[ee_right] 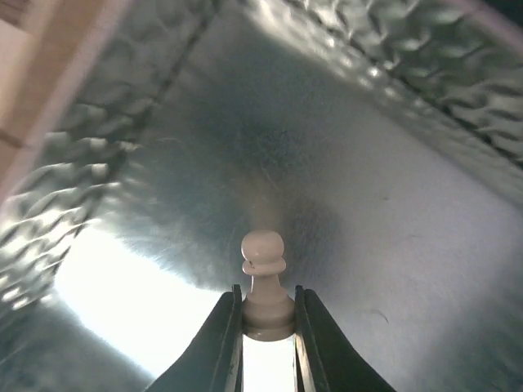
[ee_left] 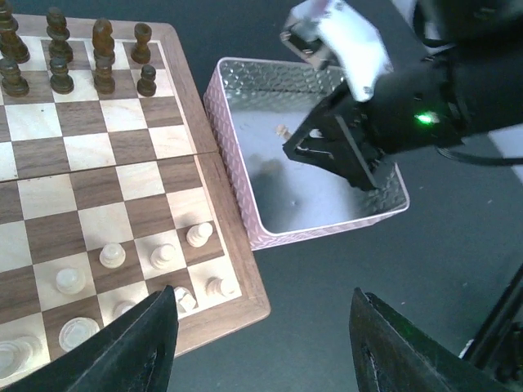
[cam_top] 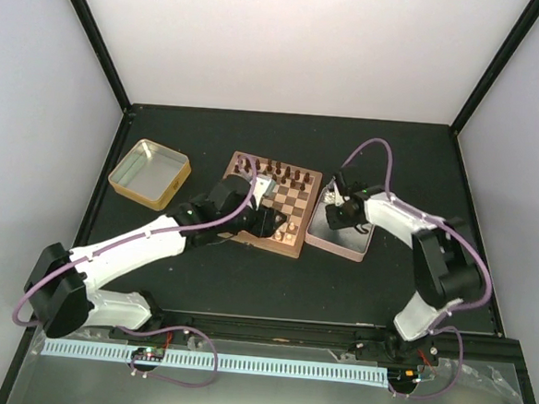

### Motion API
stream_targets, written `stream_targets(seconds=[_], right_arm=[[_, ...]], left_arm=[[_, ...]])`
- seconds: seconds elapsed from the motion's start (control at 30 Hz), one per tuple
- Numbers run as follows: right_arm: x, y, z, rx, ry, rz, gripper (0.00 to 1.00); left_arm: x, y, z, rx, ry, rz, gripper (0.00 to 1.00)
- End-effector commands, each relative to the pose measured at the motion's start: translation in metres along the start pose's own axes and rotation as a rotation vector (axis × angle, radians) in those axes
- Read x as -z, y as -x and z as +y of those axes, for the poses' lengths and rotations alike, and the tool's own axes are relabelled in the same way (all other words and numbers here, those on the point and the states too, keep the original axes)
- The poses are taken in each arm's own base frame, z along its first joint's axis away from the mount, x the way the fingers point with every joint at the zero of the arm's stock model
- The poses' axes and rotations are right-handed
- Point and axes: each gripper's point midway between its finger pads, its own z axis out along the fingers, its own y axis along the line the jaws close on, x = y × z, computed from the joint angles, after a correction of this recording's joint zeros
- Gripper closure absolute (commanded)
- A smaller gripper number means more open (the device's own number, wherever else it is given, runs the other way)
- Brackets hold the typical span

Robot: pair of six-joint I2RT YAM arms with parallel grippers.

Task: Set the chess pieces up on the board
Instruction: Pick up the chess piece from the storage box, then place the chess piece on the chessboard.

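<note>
The chessboard (cam_top: 282,223) lies mid-table; it also shows in the left wrist view (ee_left: 230,245). Several light tan pieces (ee_left: 163,255) stand on its near squares, one lying tipped (ee_left: 219,287) at the corner. My right gripper (ee_right: 268,314) is shut on the base of a light tan pawn (ee_right: 265,282), inside the pink metal tin (ee_left: 245,139). In the top view the right gripper (cam_top: 336,216) is down in that tin (cam_top: 361,252). My left gripper (ee_left: 265,343) is open and empty, hovering over the board's near right corner (cam_top: 270,223).
Dark brown chessmen (ee_left: 102,57) stand on the board's far rows. A small tan piece (ee_left: 283,131) is held in the pink tin. A yellow-rimmed tin (cam_top: 151,172) sits at the far left. Black frame posts rise at the table's corners.
</note>
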Motion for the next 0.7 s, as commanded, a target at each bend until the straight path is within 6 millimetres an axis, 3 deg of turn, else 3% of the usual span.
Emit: stream_targets(seconds=[0.0,0.1,0.23,0.33,0.47,0.67], right_arm=[[0.07,0.041,0.026,0.044,0.165,-0.296,0.93],[0.115,0.041,0.064,0.127,0.389,-0.413,0.92],[0.178,0.02,0.123,0.309,0.725,-0.526,0.92],[0.214,0.001,0.148,0.428,0.878,-0.57,0.93],[0.24,-0.014,0.161,0.516,0.987,-0.59,0.93],[0.248,-0.02,0.166,0.554,1.037,-0.581,0.93]], left_arm=[[0.021,0.02,-0.016,0.132,-0.131,-0.001,0.4],[0.03,0.028,-0.02,0.197,-0.203,0.024,0.4],[0.041,0.037,-0.026,0.254,-0.297,0.073,0.37],[0.049,0.041,-0.038,0.28,-0.4,0.109,0.34],[0.061,0.044,-0.058,0.284,-0.542,0.133,0.34],[0.068,0.046,-0.07,0.282,-0.626,0.139,0.37]])
